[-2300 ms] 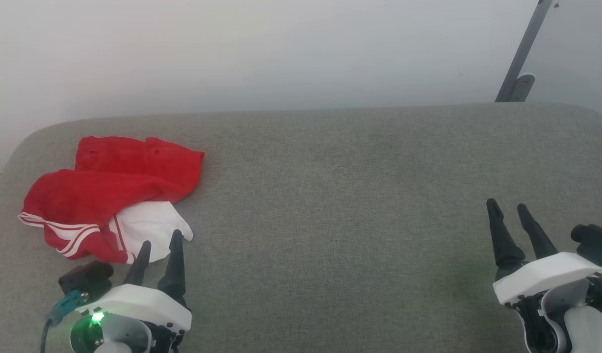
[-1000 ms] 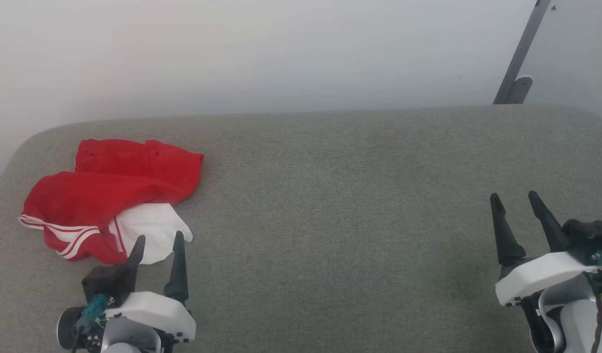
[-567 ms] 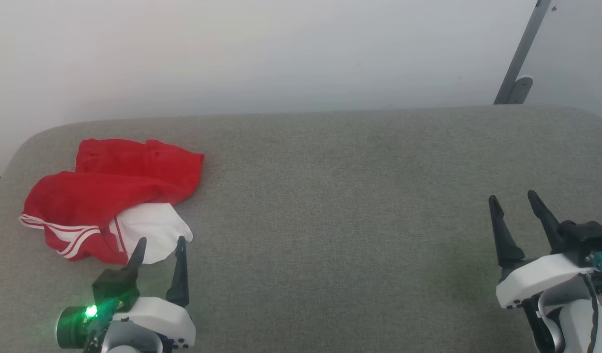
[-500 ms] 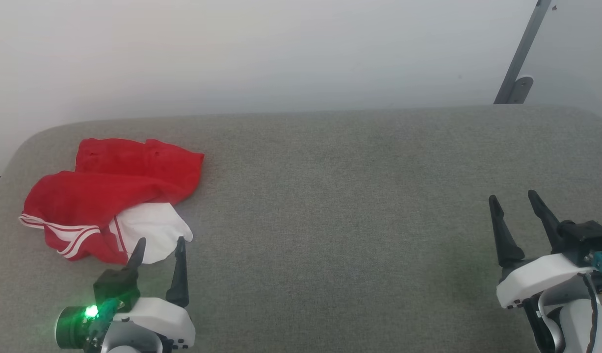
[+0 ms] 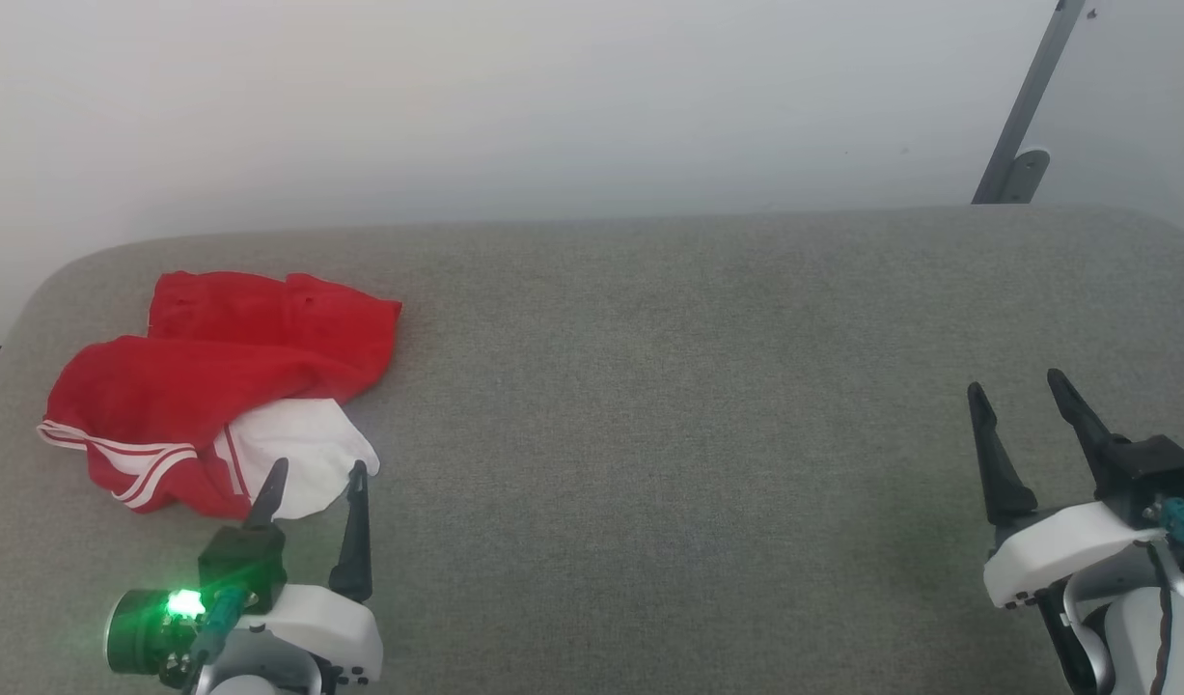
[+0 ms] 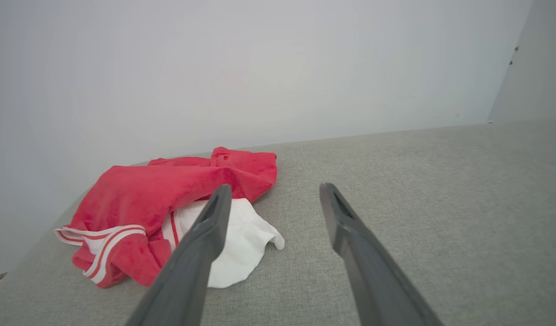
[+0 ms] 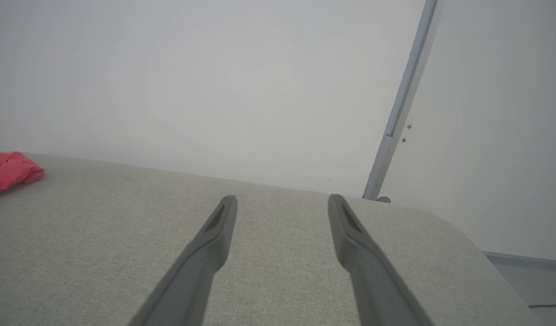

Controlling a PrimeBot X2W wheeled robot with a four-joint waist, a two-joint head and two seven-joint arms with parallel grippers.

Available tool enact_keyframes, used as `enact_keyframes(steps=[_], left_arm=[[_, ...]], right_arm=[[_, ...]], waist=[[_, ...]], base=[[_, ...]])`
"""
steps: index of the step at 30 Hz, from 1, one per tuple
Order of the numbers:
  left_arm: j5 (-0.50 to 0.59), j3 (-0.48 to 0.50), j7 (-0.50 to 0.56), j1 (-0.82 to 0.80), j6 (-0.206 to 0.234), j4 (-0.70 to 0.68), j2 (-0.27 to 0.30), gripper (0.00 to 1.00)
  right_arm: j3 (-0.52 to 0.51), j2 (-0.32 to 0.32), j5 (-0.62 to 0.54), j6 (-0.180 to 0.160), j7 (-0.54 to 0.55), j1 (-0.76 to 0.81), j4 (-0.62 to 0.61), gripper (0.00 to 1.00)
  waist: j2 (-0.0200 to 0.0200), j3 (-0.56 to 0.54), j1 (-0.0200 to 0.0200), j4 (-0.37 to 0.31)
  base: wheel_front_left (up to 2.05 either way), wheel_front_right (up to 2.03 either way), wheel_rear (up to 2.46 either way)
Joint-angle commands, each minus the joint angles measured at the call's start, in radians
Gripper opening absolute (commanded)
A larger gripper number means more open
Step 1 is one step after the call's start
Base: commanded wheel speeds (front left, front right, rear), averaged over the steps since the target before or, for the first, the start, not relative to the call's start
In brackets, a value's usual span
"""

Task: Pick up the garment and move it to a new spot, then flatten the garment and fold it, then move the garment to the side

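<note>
Garment [image 5: 215,376] — red, crumpled, white part and striped trim showing.

A grey fabric-covered tabletop [image 5: 669,386] with rounded corners is standing before a plain white wall [image 5: 514,106], where a slanting grey metal strip [image 5: 1025,106] is rising at the right under soft, even light.

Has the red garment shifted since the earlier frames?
No. The red garment lies in the same heap near the left rear corner of the grey cushioned surface, outline unchanged.
</note>
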Motion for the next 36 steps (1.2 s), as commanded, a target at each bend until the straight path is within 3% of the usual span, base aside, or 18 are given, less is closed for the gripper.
enact_keyframes(steps=[1,14,26,36], left_arm=[[0.027,0.006,-0.01,-0.012,-0.006,0.005,-0.002,1.0],[0.006,0.034,-0.009,-0.031,-0.036,0.039,-0.025,1.0],[0.017,0.07,-0.009,-0.019,-0.019,0.025,-0.041,1.0],[-0.012,0.097,-0.008,0.026,-0.002,-0.03,-0.073,1.0]], right_arm=[[0.003,-0.005,-0.021,0.0,-0.012,-0.011,0.003,1.0],[-0.003,0.008,0.027,0.0,-0.011,0.007,-0.007,1.0],[0.104,0.027,0.04,0.0,-0.01,-0.008,-0.024,1.0],[0.175,0.039,0.055,0.0,-0.01,-0.023,-0.023,1.0]], waist=[[0.0,-0.001,0.0,0.0],[0.0,0.0,0.0,0.052],[0.0,0.017,0.0,0.304],[0.0,0.034,0.0,0.473]], base=[[0.0,0.0,0.0],[0.0,0.0,0.0],[0.0,0.0,0.0],[0.0,0.0,0.0]])
